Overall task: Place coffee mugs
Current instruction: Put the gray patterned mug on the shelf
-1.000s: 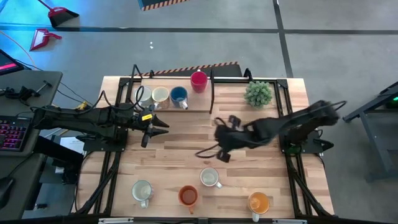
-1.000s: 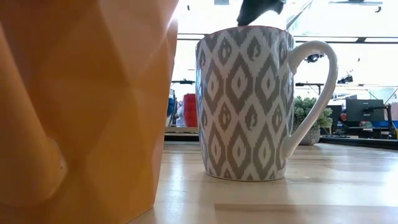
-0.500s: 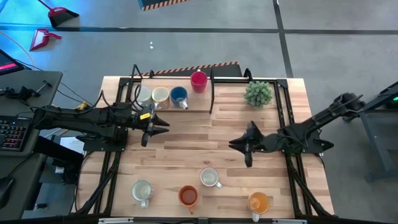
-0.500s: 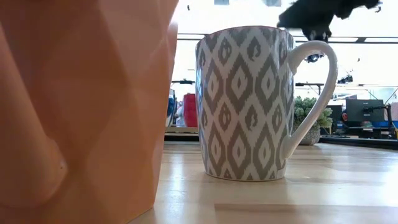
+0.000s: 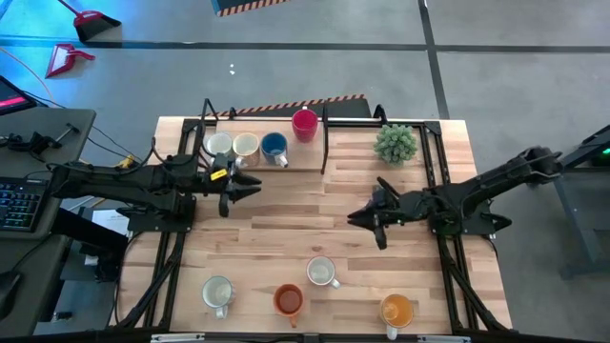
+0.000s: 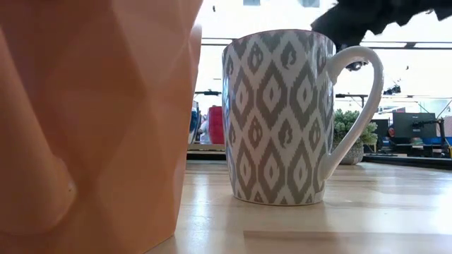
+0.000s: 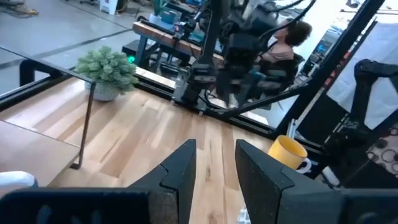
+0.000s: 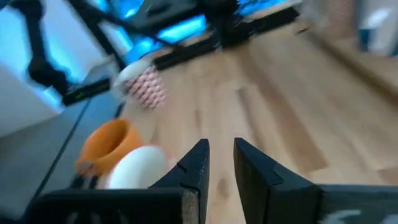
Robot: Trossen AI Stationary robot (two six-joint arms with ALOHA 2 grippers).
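On the wooden bench [image 5: 286, 214] eight mugs stand in two groups. At the far edge there is a row: a white mug [image 5: 219, 145], a cream mug [image 5: 246, 146], a blue mug [image 5: 274, 146] and, a little apart and farther back, a red mug [image 5: 304, 123]. At the near edge stand a pale mug [image 5: 217, 292], a red-orange mug [image 5: 288, 300], a patterned grey-and-white mug [image 5: 322, 272] and a yellow-orange mug [image 5: 396, 310]. All are upright, and what is inside them I cannot tell. A small green potted plant [image 5: 396, 143] stands at the far right, near the red mug. The left tool [image 5: 250, 188] hangs over the bench just in front of the far row, its fingers a little apart and holding nothing. The right tool [image 5: 364, 220] hangs over the middle of the bench, between the plant and the patterned mug, its fingers also slightly apart and holding nothing. Nothing lies between the two groups.
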